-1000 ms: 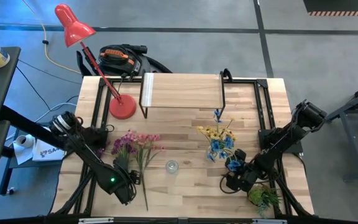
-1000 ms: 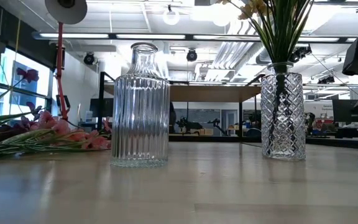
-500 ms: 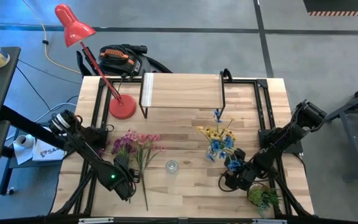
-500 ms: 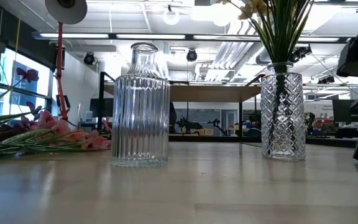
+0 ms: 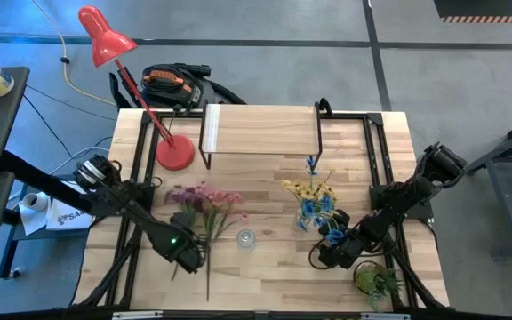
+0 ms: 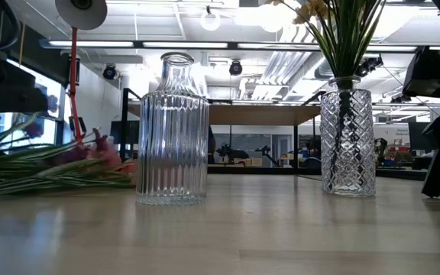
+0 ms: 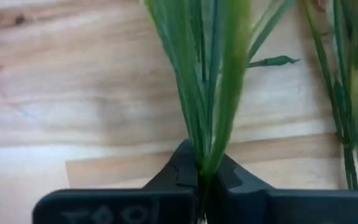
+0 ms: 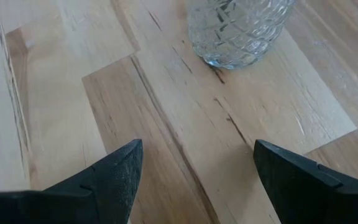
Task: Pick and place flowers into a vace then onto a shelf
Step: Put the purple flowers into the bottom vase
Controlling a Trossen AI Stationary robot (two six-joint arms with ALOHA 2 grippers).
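My left pincer [image 7: 207,177] is clamped on a bunch of thin green flower stems [image 7: 210,87], fingers pressed tight w/ the stems running fwd from between them over the light wood table [image 5: 265,276]. In the high view that left pincer [image 5: 188,253] sits at the near-left of the table; the pink and purple blooms [image 5: 201,197] fan out just beyond it, and a loose stem [image 5: 209,271] lies beside it toward me. Just right of the pincer is the empty clear ribbed glass bottle vase [image 5: 245,237]; low view shows it upright [image 6: 172,130], blooms [image 6: 90,153] lying low to its left.

My right pincer [image 8: 191,168] is spread wide, nothing between the fingers, hovering over bare wood. Directly ahead of it stands the clear diamond-cut glass vase [image 8: 235,31], not touching. High view: right pincer [image 5: 327,253] near-right, the yellow and blue flowers [image 5: 314,203] standing in that vase just beyond. Small green potted plant [image 5: 379,283] beside it, nearer me.

Farther back: the low shelf w/ light wood plank top and black legs [image 5: 260,131], bare on top, and a red desk lamp [image 5: 105,34] to its left.
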